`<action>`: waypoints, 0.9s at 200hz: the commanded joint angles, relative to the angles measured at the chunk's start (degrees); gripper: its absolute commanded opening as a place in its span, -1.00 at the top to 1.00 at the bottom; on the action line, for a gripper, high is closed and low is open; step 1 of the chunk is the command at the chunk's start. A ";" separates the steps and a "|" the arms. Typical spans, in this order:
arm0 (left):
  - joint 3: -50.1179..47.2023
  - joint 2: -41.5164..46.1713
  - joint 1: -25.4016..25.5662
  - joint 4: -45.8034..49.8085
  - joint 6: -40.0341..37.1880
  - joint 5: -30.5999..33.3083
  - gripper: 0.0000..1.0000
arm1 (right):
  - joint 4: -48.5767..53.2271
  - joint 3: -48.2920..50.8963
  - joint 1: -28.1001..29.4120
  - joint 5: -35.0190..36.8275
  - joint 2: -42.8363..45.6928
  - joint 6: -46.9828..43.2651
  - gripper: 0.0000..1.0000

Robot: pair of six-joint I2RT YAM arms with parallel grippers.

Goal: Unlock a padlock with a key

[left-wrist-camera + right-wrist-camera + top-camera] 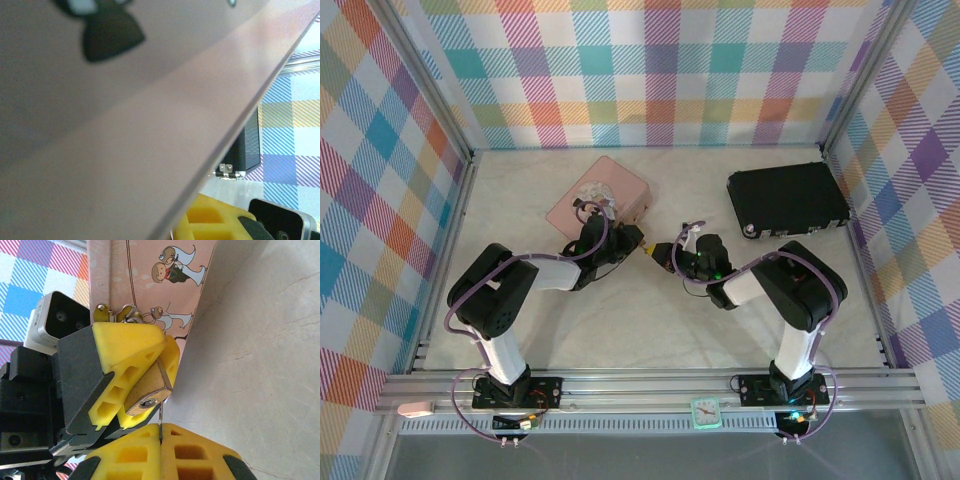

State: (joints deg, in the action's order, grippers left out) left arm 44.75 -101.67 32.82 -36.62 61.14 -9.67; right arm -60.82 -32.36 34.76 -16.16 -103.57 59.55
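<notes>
Top: left gripper (636, 242) and right gripper (665, 258) are seen tip to tip mid-table, just in front of the pink tin (605, 190).
Left wrist: the tin's surface is seen close up, blurred.
Right wrist: padlock (146, 390) is pinched by the left gripper. Key (161, 419) is clamped in the closed right gripper, tip just beside the keyhole.

tin (600, 192) pink, cartoon-figure print | padlock (147, 390) brass-gold, beside tin | case (787, 197) black, right of tin | walls (650, 70) pastel plaid, behind tin | table (620, 330) cream
</notes>
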 commanded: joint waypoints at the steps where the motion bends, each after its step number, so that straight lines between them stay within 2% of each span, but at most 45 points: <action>1: -1.04 -0.63 0.22 -3.30 3.63 -4.26 1.00 | -2.04 -0.82 -0.22 -0.39 2.00 -0.03 1.00; 55: -0.72 -0.74 0.21 -2.95 3.37 -4.13 1.00 | 2.86 0.22 -0.22 1.73 5.52 -2.14 1.00; 127: -0.72 0.50 0.23 -1.91 3.02 -3.61 1.00 | 4.06 0.36 -0.15 2.13 4.81 -1.19 1.00; 164: -0.71 0.88 0.23 -1.82 2.83 -2.77 1.00 | 5.95 1.48 -0.39 3.45 4.79 1.33 1.00; 180: -0.54 0.60 0.23 -2.84 3.02 -2.96 1.00 | 3.81 2.42 -0.65 3.94 3.86 4.15 1.00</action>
State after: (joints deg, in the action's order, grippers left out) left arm 44.71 -101.67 32.86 -36.36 60.86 -9.61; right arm -55.55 -31.55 34.72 -13.72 -99.20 60.03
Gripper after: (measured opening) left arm 0.150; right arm 0.047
